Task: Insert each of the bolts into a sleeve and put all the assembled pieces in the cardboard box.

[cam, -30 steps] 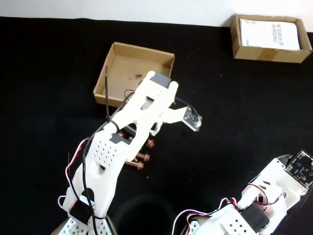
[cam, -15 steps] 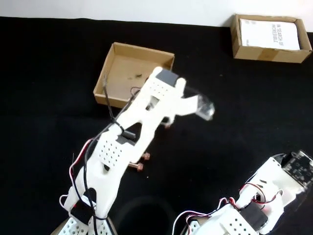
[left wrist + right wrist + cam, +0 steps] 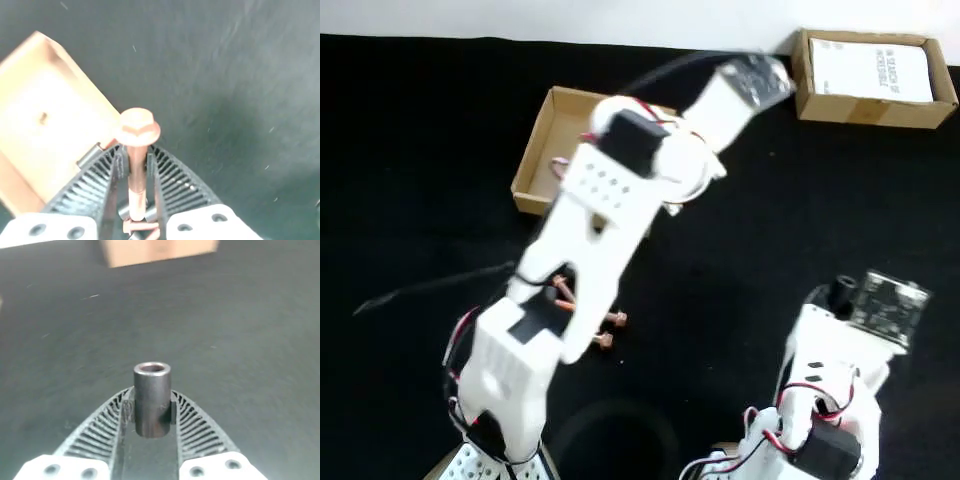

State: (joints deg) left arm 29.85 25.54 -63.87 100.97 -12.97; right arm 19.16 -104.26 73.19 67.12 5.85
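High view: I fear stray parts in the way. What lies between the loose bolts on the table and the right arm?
Nothing: the high view shows bare black table from loose bolts to right arm.

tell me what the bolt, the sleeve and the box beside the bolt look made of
Bolt: metal with a copper-coloured matte finish, perhaps only plating, going by its even tint.
Sleeve: dark grey metal, likely steel, with a dull sheen.
Box: plain brown cardboard, matte, thin walls.

Bolt (image 3: pixel 136 147): smooth copper-coloured metal. Sleeve (image 3: pixel 152 400): dark metal, dull sheen. Box (image 3: pixel 60 150): matt brown cardboard. Table (image 3: pixel 240 75): matt black surface.
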